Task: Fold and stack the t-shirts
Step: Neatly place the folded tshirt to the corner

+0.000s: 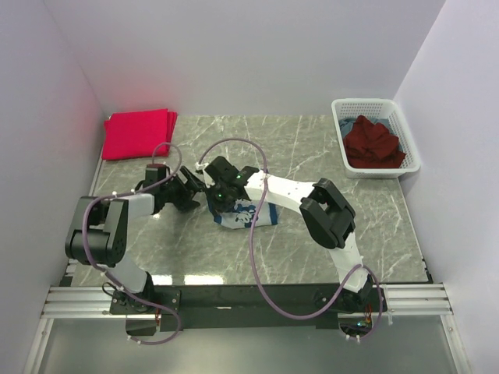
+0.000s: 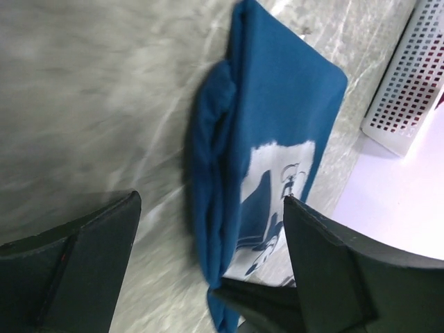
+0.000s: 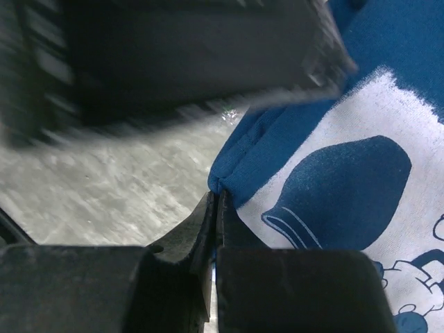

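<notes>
Evidently the right hand (image 3: 216,205) was clamped shut on a folded edge of the blue printed t-shirt (image 1: 243,216), lying central on the tabletop (image 1: 312,156), while the left hand (image 2: 208,208) gaped wide, holding nothing; a one-sided pull could drag the folds undone.

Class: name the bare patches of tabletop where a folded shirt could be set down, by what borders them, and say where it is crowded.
Free: the far table strip between the red stack and the basket; the near right corner below the basket. Crowded: the middle, where left gripper and right gripper meet at the navy shirt.
</notes>
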